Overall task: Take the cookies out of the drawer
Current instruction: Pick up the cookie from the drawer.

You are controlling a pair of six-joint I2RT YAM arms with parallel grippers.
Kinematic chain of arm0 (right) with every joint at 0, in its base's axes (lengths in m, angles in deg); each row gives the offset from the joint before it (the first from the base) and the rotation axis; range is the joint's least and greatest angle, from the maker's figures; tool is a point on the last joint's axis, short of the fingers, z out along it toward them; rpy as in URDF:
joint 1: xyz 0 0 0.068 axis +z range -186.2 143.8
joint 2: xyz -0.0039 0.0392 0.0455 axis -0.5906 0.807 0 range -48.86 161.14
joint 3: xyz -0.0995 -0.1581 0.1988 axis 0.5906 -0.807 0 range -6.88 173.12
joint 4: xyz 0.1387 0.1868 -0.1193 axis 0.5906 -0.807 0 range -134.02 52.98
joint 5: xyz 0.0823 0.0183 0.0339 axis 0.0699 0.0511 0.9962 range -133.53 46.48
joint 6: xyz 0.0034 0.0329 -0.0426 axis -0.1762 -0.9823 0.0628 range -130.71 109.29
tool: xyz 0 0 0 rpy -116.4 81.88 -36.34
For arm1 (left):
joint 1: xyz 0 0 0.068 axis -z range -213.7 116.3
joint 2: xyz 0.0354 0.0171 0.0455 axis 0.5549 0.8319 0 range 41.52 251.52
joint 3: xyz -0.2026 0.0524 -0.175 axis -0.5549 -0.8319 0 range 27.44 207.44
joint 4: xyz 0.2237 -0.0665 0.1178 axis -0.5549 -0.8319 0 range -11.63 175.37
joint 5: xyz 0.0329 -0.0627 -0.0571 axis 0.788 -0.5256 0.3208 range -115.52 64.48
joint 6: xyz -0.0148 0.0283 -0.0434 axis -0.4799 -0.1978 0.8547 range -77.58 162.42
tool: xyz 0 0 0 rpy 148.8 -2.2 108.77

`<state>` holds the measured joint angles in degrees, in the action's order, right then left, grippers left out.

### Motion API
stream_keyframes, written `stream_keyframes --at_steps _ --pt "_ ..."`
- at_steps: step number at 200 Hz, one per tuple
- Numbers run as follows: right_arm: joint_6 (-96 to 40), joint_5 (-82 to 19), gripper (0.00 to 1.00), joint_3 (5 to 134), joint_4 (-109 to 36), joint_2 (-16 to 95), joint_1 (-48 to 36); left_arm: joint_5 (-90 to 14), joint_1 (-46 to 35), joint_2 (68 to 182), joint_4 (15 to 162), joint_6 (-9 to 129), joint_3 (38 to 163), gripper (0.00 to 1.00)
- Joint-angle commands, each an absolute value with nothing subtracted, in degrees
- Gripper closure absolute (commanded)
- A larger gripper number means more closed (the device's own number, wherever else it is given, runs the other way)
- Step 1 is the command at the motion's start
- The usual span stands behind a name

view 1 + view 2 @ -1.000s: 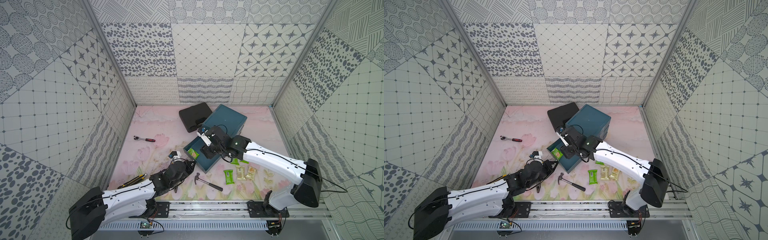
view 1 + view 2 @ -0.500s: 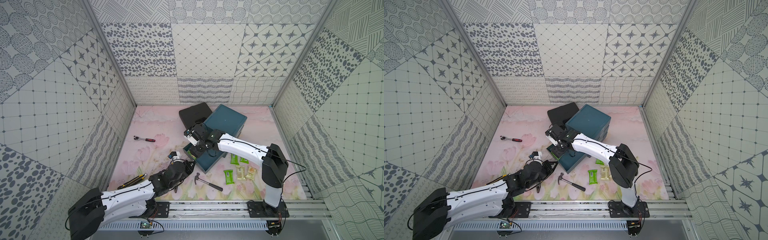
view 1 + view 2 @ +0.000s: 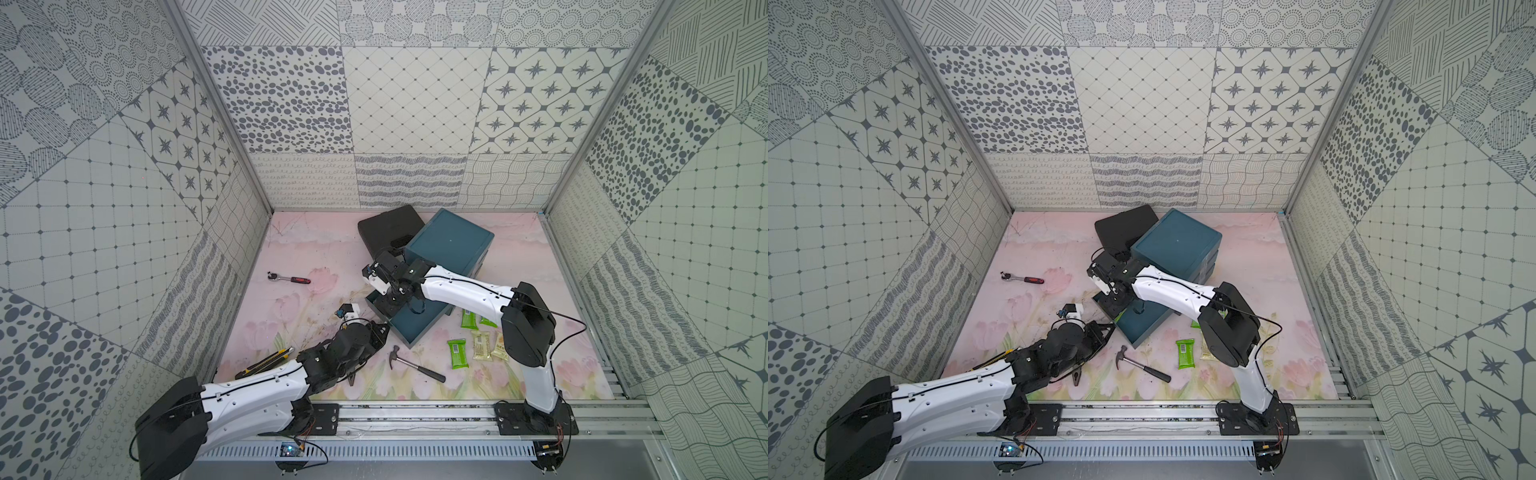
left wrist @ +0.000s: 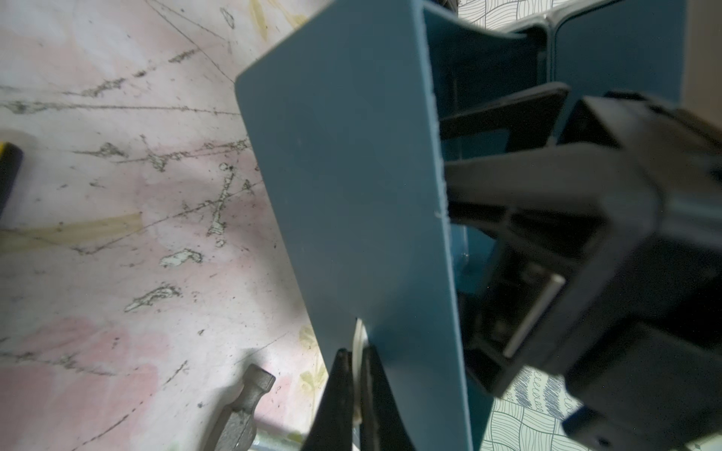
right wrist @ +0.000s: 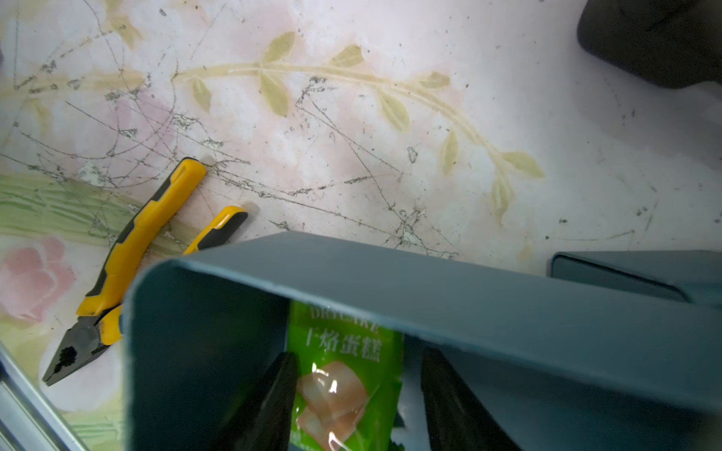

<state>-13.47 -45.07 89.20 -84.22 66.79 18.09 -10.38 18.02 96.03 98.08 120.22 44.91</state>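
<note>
the right gripper (image 5: 357,353) reaches into the open drawer (image 5: 469,296), which stands pulled out of the teal cabinet (image 3: 451,245) near the middle of the desk. its fingers (image 5: 273,398) are apart on either side of a green cookie packet (image 5: 344,382) that lies on the drawer's floor close to a corner. one finger looks to touch the wrapper's edge and the other stands clear, so nothing is clamped yet. the left gripper (image 4: 353,375) sits low at the drawer's front panel, fingers together on what appears to be a thin white strip (image 4: 357,347), seemingly steadying the drawer. several packets (image 3: 457,353) lie out on the desk near its front edge, between the hammer (image 3: 415,368) and the right edge. the step in hand appears to be the grasp. next the fingers must close on the wrapper, lift it clear of the drawer wall without snagging, and set it by the others.
</note>
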Motion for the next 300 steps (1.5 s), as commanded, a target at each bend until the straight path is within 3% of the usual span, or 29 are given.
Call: stream_keyframes --at_steps 1,45,79,99,157,205,300 --pt "-14.91 -50.56 0.51 88.2 -85.16 65.76 16.58 -9.61 17.97 95.96 98.21 119.5 45.09 1.0" --pt "-15.73 -53.87 0.57 85.28 -85.77 60.12 15.21 -9.61 17.98 96.02 98.34 119.5 45.1 1.0" --pt "-13.72 -51.58 0.38 87.65 -85.77 60.72 17.48 -9.7 18.0 96.19 98.66 119.5 45.03 1.0" --pt "-12.18 -52.23 0.32 88.69 -85.87 62.46 17.66 -9.61 17.97 95.86 98.6 119.4 45.02 1.0" --pt "-8.21 -55.89 0.29 92.36 -88.21 67.75 17.64 -9.44 17.97 95.57 98.97 119.41 44.86 1.0" --pt "-8.32 -56.59 0.34 92.62 -88.42 69.48 17.27 -9.96 18.03 96.45 99.8 119.35 44.93 1.0" --pt "-9.0 -57.07 0.6 92.95 -89.46 68.55 17.07 -9.61 17.91 96.1 99.46 119.04 45.28 1.0"
